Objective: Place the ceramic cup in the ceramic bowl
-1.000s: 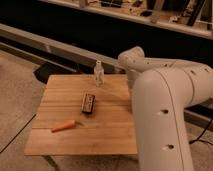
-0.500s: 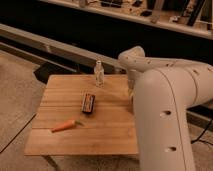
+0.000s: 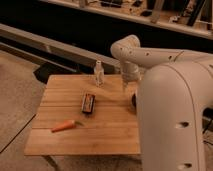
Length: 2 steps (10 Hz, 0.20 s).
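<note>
My gripper (image 3: 127, 88) hangs from the white arm (image 3: 131, 56) over the right side of the wooden table (image 3: 60, 142), to the right of the clear bottle. A small dark round shape, the ceramic bowl (image 3: 134, 100), peeks out at the table's right edge just below the gripper and is mostly hidden by my arm. I cannot make out the pale ceramic cup; it is hidden by the arm or the gripper.
A slim clear bottle (image 3: 98, 73) stands at the table's back middle. A flat black box (image 3: 88, 103) lies at the centre. An orange carrot (image 3: 64, 126) lies at the front left. My bulky white arm body (image 3: 170, 125) covers the right side.
</note>
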Motion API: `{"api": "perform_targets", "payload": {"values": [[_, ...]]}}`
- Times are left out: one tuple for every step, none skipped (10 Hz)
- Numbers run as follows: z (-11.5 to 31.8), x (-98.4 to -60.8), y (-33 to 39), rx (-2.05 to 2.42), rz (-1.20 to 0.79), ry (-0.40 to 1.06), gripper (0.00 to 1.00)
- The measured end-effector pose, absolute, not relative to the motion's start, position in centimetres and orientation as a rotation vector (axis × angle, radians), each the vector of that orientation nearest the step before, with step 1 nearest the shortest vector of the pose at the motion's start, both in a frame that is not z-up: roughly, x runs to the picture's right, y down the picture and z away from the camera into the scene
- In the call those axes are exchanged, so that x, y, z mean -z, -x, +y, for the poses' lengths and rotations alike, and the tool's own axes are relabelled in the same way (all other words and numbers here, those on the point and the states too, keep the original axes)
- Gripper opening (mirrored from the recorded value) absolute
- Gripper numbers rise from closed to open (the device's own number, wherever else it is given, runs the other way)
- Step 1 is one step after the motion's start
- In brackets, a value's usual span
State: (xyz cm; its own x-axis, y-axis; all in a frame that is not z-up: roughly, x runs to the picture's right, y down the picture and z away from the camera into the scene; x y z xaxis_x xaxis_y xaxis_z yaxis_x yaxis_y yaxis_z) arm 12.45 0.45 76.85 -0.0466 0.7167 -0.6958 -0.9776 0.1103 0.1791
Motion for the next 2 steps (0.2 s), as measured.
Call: {"api": "perform_targets", "payload": {"values": [[0.34,-76.32,-11.55,-1.443,0.756,0.443,0.63],[0.35,-76.33,-11.67,-1.444,0.757,0.442,0.63]]}}
